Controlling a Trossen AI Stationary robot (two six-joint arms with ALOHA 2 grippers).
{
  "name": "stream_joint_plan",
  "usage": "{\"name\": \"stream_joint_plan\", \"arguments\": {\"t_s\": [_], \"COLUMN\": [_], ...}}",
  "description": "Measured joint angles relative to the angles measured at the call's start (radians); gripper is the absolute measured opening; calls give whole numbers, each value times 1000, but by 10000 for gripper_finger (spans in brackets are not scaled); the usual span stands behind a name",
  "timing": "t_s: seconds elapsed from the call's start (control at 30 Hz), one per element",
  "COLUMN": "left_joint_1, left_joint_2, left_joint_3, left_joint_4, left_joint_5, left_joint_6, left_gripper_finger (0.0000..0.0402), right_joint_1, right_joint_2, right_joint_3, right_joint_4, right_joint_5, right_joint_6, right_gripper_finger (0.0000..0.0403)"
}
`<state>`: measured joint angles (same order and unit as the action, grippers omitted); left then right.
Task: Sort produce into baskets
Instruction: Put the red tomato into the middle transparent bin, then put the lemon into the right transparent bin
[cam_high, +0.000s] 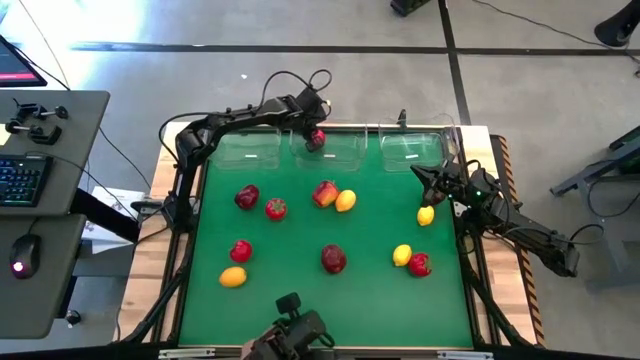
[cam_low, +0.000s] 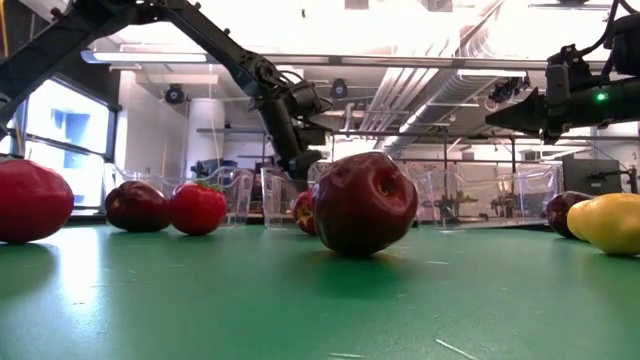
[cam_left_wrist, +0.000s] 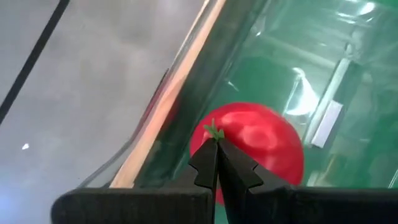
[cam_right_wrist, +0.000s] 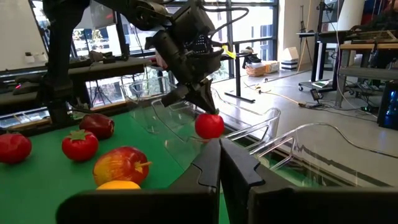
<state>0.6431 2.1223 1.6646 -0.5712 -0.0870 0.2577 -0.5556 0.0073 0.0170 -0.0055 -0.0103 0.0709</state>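
I have the left pincer (cam_high: 314, 128) closed on the green stem of a bright red fruit (cam_high: 316, 139), which hangs below it over the middle bin (cam_high: 330, 150) of the three clear bins at the far edge of the table (cam_high: 300, 300). Gripping by the stem, not the body, keeps the fingers clear of the bin walls, so I judge this the carry-and-lower step of a drop. From the left wrist view the fingertips (cam_left_wrist: 214, 155) meet at the stem with the fruit right beneath them; whether it is already resting on the bin floor I cannot tell.

The left arm reaches from its base at the table's left side, folded at the elbow, wrist pitched down over the bin row. In the right wrist view the same pincer points steeply down at the fruit.

The right pincer (cam_high: 420, 172) is shut and holds nothing. That arm waits at the right edge, level and aimed inward, just beside the right bin (cam_high: 410, 148) and near a lemon (cam_high: 426, 215).

The left bin (cam_high: 250, 148) looks empty (its glare makes this uncertain). About ten fruits lie loose on the green mat (cam_high: 300, 240): dark apples, red green-topped ones, lemons. I judge the sorting barely begun.
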Motion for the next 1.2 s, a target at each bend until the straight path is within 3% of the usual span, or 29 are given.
{"name": "stream_joint_plan", "arguments": {"t_s": [0.8,1.2], "left_joint_1": [0,-34], "left_joint_2": [-28,-28], "left_joint_3": [-2,-2], "left_joint_4": [-51,-66], "left_joint_5": [-132,-158], "left_joint_6": [70,111], "left_gripper_finger": [3,90], "right_joint_1": [0,0], "right_joint_2": [0,0], "right_joint_3": [0,0], "right_joint_4": [0,0], "right_joint_5": [0,0], "right_joint_6": [0,0], "right_gripper_finger": [0,0]}}
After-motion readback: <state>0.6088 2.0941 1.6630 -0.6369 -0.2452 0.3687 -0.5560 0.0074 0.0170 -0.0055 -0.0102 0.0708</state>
